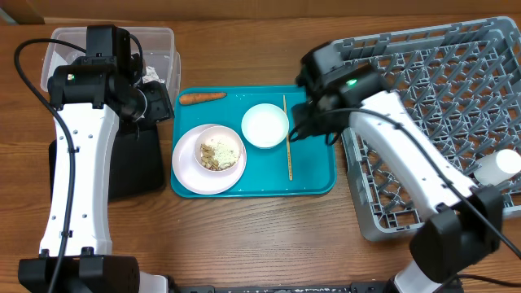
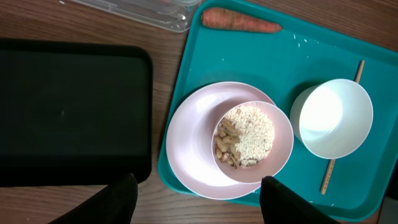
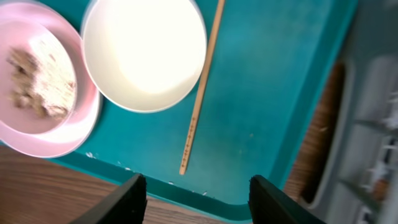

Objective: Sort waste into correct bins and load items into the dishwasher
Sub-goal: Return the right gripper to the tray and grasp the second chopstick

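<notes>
Wooden chopstick (image 3: 199, 93), centre frame: likely light, stiff, roll-prone; pinch mid-length; right gripper (image 3: 198, 190) and left gripper (image 2: 198, 196) part-open, empty.

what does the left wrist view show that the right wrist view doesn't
Only the left wrist view: the black tray, the carrot and an edge of the clear tub. Only the right wrist view: the grey dish rack, blurred at the right edge. Both: the teal tray, the pink plate with food scraps, the empty white bowl and one chopstick by it.
</notes>
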Tool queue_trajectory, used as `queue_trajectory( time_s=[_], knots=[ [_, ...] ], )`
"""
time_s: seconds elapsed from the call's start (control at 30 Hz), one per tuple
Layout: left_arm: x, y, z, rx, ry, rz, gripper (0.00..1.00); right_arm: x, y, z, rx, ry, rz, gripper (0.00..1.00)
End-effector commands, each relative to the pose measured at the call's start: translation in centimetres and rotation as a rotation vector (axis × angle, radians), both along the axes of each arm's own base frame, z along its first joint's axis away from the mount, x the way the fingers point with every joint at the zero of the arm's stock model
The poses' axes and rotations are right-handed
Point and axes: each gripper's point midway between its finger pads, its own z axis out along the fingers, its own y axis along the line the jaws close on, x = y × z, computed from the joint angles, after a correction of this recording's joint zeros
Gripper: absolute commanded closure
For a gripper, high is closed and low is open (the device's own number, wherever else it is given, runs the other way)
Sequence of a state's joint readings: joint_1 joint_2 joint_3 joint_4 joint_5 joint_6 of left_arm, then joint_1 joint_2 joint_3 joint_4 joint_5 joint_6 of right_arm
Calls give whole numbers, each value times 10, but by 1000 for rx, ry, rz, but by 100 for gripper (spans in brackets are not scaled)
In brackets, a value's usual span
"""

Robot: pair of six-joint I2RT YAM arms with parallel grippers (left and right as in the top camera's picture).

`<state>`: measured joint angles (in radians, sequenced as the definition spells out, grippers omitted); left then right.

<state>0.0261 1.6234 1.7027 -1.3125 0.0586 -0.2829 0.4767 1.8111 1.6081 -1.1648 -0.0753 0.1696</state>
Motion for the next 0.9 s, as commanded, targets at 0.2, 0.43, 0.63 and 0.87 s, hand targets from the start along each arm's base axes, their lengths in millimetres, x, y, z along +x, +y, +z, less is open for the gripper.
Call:
queue_trajectory(
  time_s=[0.2,0.43,0.63,0.87],
  knots=[
    [2,-1,5,7,-15,3,34,-22,12,-86,-38,63,-105,41],
    [2,-1,5,7,-15,3,34,-27,-5,-117,-114,25,-112,39],
    [2,-1,5,6,-15,4,34,-24,-3,-119,-113,0,-55,39],
    [2,-1,5,7,-14,3,34,-15,2,-124,-115,-35,-31,37]
  ],
)
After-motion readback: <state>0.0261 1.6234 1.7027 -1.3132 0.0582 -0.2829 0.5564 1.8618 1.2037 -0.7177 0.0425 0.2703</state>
